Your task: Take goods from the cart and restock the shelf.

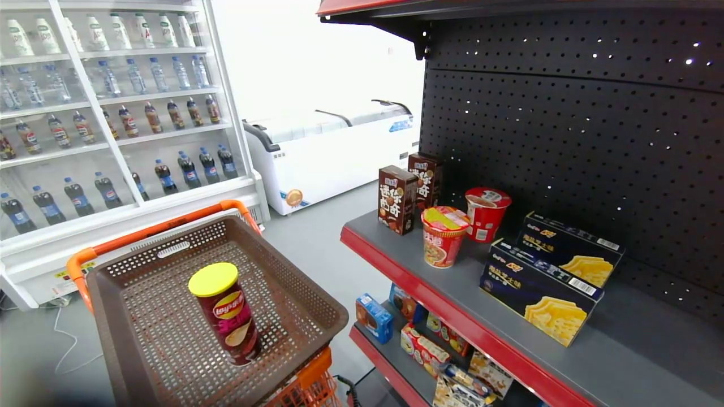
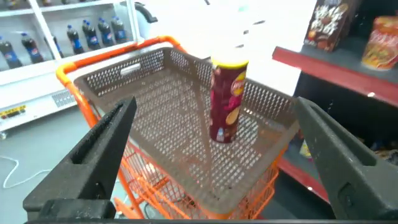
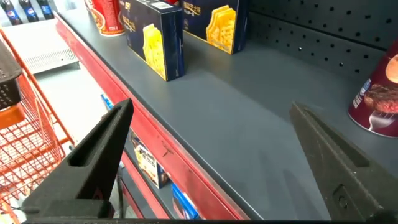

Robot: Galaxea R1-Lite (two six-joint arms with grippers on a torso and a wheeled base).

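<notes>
A maroon chips can (image 1: 228, 314) with a yellow lid stands upright in the brown basket (image 1: 294, 280) on top of the orange cart (image 1: 155, 228). In the left wrist view the same can (image 2: 227, 99) stands ahead of my left gripper (image 2: 214, 155), which is open and some way short of it. My right gripper (image 3: 214, 162) is open over the grey shelf board (image 3: 236, 118), holding nothing. On the shelf (image 1: 509, 322) stand two brown boxes (image 1: 397, 199), two red cup noodles (image 1: 444, 236) and two dark blue cracker boxes (image 1: 543, 291).
A black pegboard (image 1: 571, 130) backs the shelf. A lower shelf holds several snack packs (image 1: 424, 350). A drinks fridge (image 1: 107, 113) and a white chest freezer (image 1: 328, 152) stand behind the cart. A red can (image 3: 379, 96) stands on the board near my right gripper.
</notes>
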